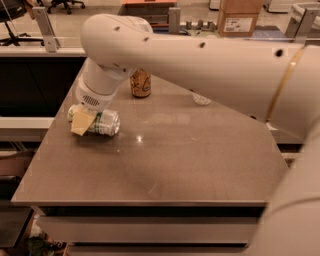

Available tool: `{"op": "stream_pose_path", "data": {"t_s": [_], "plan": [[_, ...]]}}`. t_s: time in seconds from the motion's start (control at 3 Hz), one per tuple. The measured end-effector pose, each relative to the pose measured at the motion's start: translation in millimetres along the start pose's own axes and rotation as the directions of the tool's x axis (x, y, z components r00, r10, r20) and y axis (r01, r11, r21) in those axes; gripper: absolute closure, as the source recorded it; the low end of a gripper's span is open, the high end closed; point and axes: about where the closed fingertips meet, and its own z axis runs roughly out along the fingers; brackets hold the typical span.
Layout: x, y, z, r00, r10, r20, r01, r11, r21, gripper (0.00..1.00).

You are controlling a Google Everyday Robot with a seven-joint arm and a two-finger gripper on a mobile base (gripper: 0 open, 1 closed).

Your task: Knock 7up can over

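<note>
Gripper: the gripper [82, 120] is low over the left part of the bench [175, 160], at the end of the thick white arm [200, 55] that reaches in from the right.
Grip: it is closed on the 7up can; its yellowish tip lies across the left end of the can.
7up can: the 7up can [106, 123] lies on its side on the bench, long axis running left to right, silver end facing right, close to the bench's left edge and right under the gripper's wrist.
Contact: gripper and can overlap in my view and look to be touching.
Gold-orange can: a gold-orange can [141, 83] stands upright farther back on the bench, partly behind the arm, apart from the fallen can.
Clear container: something clear [201, 99] sits toward the back right, just below the arm; only its lower part shows.
Background: a cardboard box [239, 17] beyond the bench, and an office chair [12, 15] at the far left.
</note>
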Motion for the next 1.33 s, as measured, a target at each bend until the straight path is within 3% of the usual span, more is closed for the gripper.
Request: {"op": "stream_pose_path", "data": {"t_s": [0.33,0.67,1.33], "plan": [[-1.3,9.2,3.4,0.999,-0.023,-0.032,0.022,0.9994,-0.027,1.0],[-2.3,9.8,2.9,0.999,-0.026,-0.031,0.025,0.9993,-0.026,0.82],[-2.9,11.2,1.4,0.999,-0.028,-0.03,0.028,0.9993,-0.025,0.36]]}}
